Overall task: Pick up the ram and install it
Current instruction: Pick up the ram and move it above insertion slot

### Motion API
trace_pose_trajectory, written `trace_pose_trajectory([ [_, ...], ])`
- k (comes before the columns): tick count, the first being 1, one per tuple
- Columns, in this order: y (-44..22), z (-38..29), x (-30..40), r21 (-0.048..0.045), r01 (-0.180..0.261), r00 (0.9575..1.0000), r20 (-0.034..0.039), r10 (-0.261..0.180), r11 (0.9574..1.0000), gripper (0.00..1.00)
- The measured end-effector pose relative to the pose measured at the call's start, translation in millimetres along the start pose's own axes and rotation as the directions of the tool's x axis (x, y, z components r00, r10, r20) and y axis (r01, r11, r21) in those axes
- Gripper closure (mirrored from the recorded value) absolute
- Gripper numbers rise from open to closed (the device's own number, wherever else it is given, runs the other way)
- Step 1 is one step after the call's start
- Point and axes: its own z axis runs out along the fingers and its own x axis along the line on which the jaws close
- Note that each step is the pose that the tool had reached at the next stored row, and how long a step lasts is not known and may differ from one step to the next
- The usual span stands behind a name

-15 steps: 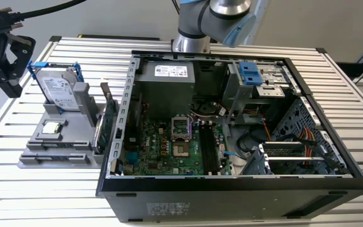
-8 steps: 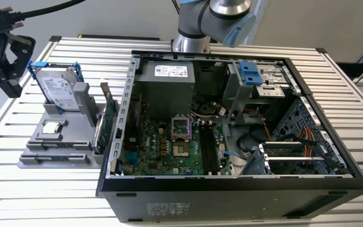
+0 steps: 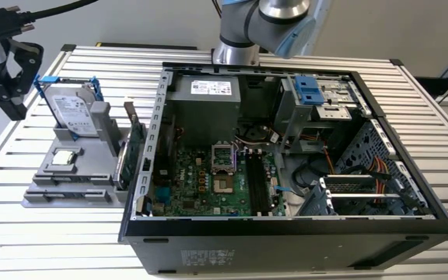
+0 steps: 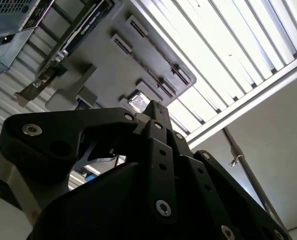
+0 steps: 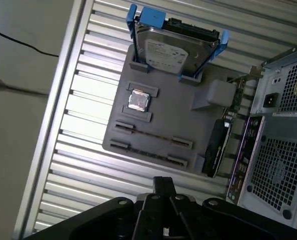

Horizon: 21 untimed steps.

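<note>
Exterior view: end effector [image 3: 10,100] near upright hard drive [image 3: 74,114].

PC case [image 3: 286,146] sits on slatted table [image 3: 53,233], w/ holder tray [image 3: 45,195] just beside it on exterior view's left. On tray: hard drive [image 3: 74,114] upright at far end, CPU chip [image 3: 65,156] mid, ram [image 5: 151,135] in slot row just beyond chip, opposite the drive, card [image 3: 135,151] on edge next to case wall. Motherboard [image 3: 200,181] on case floor. Gripper [image 3: 10,105] further left, apart from tray.

Silver drive [image 5: 176,50], blue frame [image 5: 148,16] — grey tray [image 5: 188,125] — ribbed silvery table [image 5: 83,100]
</note>
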Motion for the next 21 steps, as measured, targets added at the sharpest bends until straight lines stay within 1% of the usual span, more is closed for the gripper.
trace_pose_trajectory([
  [6, 0.2, 0.0, -0.1, -0.0005, 0.042, 0.9991, -0.0022, -0.042, 0.9991, 1.00],
  [12, 0.3, 0.0, -0.1, -0.0011, 0.081, 0.9967, -0.0040, -0.081, 0.9967, 1.00],
  [21, 0.7, 0.0, -0.2, -0.0018, 0.119, 0.9929, -0.0058, -0.119, 0.9929, 1.00],
])
